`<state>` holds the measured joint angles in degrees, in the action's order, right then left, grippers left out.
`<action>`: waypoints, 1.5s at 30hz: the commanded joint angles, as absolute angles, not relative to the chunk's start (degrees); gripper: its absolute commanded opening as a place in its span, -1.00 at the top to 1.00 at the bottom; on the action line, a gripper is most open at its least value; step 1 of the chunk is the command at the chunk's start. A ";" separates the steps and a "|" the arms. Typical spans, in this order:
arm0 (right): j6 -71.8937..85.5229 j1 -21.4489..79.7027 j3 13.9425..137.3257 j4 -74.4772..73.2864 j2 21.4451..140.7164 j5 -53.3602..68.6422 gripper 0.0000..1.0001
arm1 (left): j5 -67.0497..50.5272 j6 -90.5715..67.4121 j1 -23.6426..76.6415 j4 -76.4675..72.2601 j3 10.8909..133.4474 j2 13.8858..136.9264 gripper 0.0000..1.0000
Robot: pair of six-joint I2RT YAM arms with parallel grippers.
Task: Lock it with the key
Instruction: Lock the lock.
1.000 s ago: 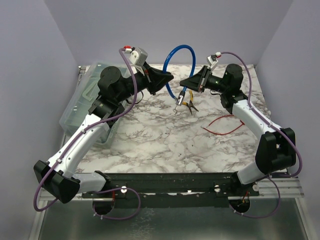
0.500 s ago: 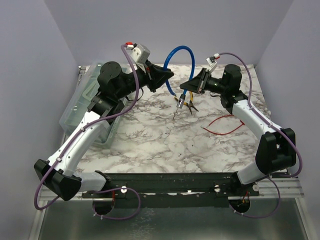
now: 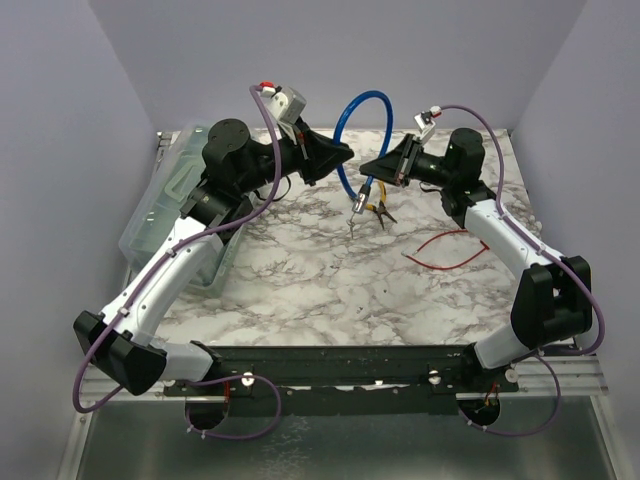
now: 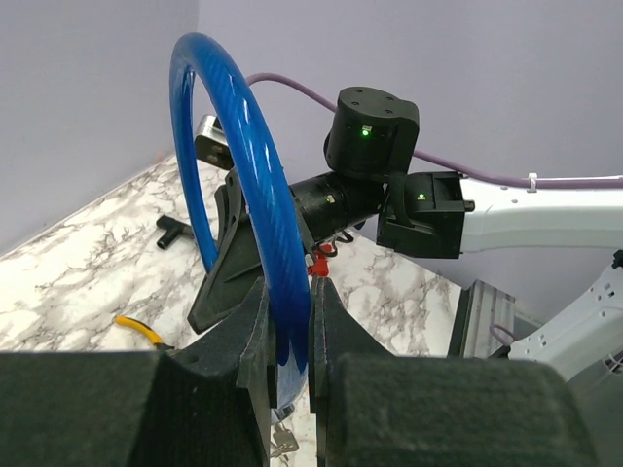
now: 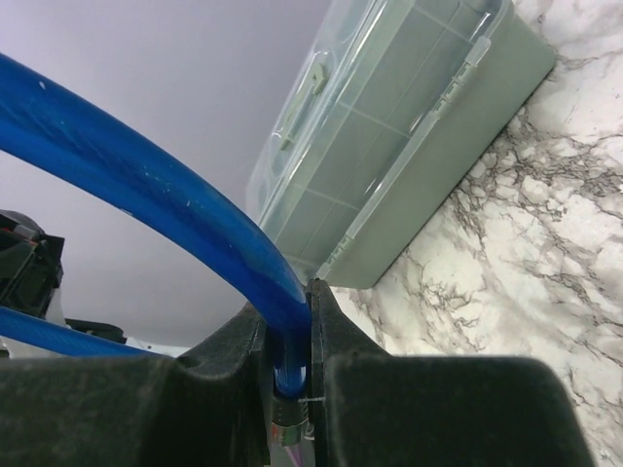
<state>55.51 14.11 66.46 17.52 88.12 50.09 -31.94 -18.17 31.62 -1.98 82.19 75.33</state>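
Blue cable lock [image 4: 241,146] held aloft over marble table [image 3: 300,280], loop standing upright between arms. Left gripper [image 4: 289,321] clamped tight on cable's lower run. Right gripper [image 5: 289,342] pinched shut on same cable from opposite side, tips nearly meeting. Key [image 3: 354,208] dangled straight down below that junction, long axis vertical, beneath both grippers, nearer the right one. Judgement: one gripper needed to let go and reach down for key. Lock barrel seen.

Lab cell: plain walls [image 3: 60,150], marble-print table [image 3: 300,280].
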 commanded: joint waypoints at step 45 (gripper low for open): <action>73.21 12.60 63.93 29.88 89.25 51.07 0.99 | -23.35 -15.08 34.81 -6.20 76.79 69.84 -0.06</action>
<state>73.01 12.91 63.09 27.44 88.97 50.96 -21.65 -15.81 34.89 -9.98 75.50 72.18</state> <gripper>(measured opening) 0.148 0.469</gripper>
